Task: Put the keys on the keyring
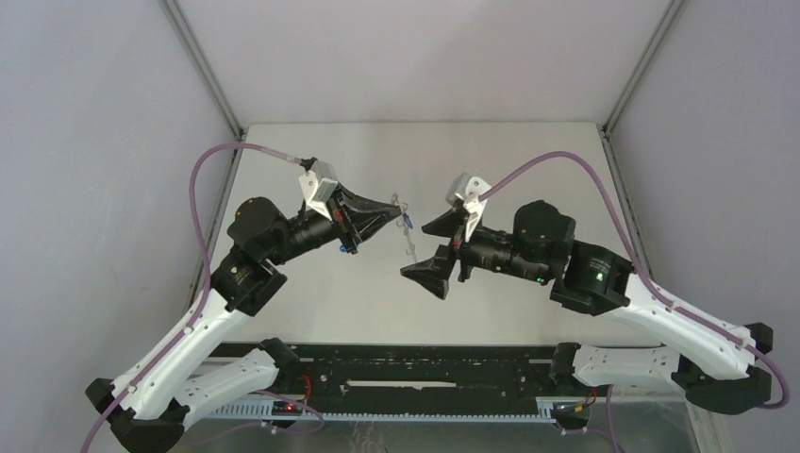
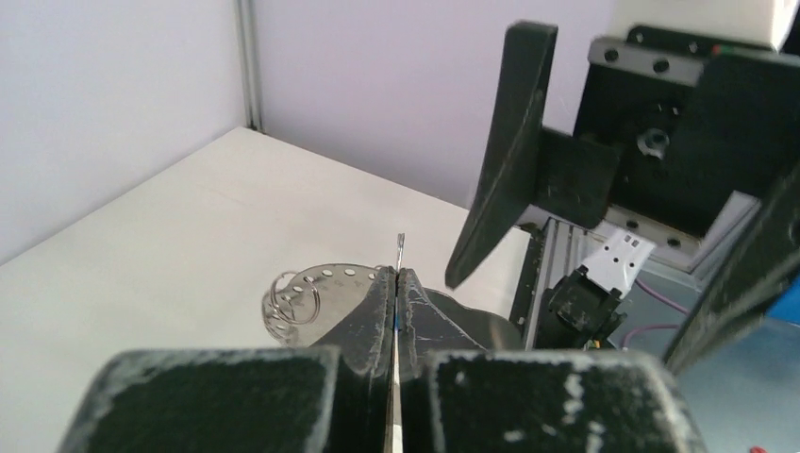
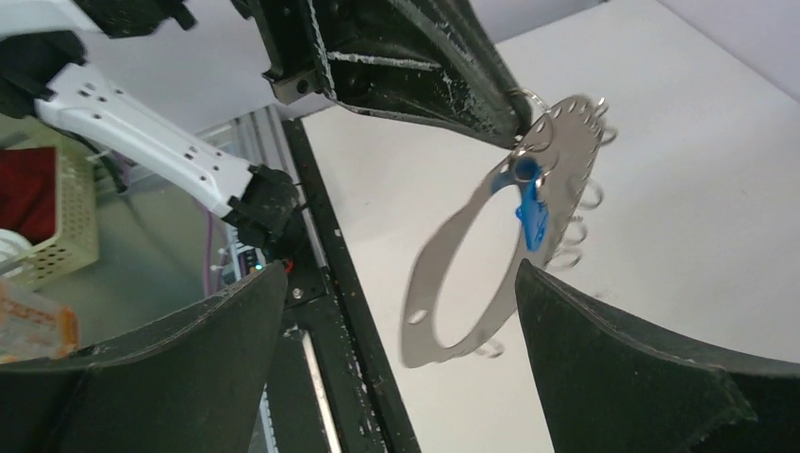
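Note:
My left gripper [image 1: 394, 209] is shut on the rim of the keyring [image 1: 407, 234], a thin grey hoop with small wire loops, and holds it on edge above the table. In the left wrist view the fingertips [image 2: 389, 283] press together on the keyring [image 2: 325, 283]. One blue-tagged key [image 3: 530, 203] hangs against the keyring [image 3: 418, 297] just below the left gripper's fingers [image 3: 472, 94]. My right gripper [image 1: 426, 250] stands wide open beside the ring, touching nothing. In its own view the right gripper [image 3: 401, 274] has the hoop in front of it, between its two fingers.
The white table [image 1: 491, 160] is walled at the back and both sides. A black rail [image 1: 425, 363] runs along the near edge between the arm bases. Off the table's edge sits a pale basket [image 3: 66, 217].

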Robot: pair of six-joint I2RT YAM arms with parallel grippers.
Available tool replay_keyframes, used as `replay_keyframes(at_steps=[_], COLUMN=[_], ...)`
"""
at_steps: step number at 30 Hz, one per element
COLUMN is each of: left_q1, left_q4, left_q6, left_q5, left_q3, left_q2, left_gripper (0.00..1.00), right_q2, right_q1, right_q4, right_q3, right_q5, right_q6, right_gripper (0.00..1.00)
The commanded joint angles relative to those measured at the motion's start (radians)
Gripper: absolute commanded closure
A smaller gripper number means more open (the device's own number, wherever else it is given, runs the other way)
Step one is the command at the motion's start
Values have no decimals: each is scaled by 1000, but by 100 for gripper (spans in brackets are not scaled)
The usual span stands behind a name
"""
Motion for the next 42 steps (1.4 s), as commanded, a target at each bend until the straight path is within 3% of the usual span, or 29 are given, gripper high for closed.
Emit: replay_keyframes(at_steps=[1, 5, 7, 10, 17, 19, 20, 22, 23, 25, 31, 36, 42], left_q1=[7, 6, 6, 7, 11, 12, 15, 21, 24, 26, 19, -81, -132], left_q4=[33, 27, 26, 26, 25, 22, 21, 16, -1, -61, -231, -290, -301], left_q6=[27, 23, 20, 16, 21, 37, 47, 84, 118, 209, 732, 1201, 1500], left_q5=[-60, -61, -54, -48, -38, -39, -41, -40, -34, -12, 176, 151, 139], left_q3=[-9, -4, 0, 2, -5, -15, -22, -39, -44, -47, -122, -207, -256], left_q2=[-5, -5, -6, -8, -14, -19, -21, -27, -33, -48, -175, -241, -251], left_gripper=[100, 100, 100, 100, 100, 98, 86, 49, 25, 8, 0, 0, 0], right_q2=[52, 98, 123, 146, 142, 130, 123, 112, 109, 108, 150, 209, 251], right_q1=[102, 139, 139, 125, 49, -5, -34, -94, -128, -213, -392, -463, -479], right_q4=[6, 16, 20, 38, 42, 26, 14, -12, -23, -37, -42, 9, 41], right_q3=[-4, -5, -5, -5, -5, -5, -5, -5, -5, -6, -6, -6, -6], right_q5=[317, 457, 506, 531, 324, 187, 131, 8, -50, -207, -537, -719, -789], right_q6=[-35, -50, -48, -43, 20, 66, 95, 137, 159, 209, 365, 497, 571], right_gripper=[0, 2, 11, 41, 97, 100, 100, 100, 100, 100, 100, 100, 100])
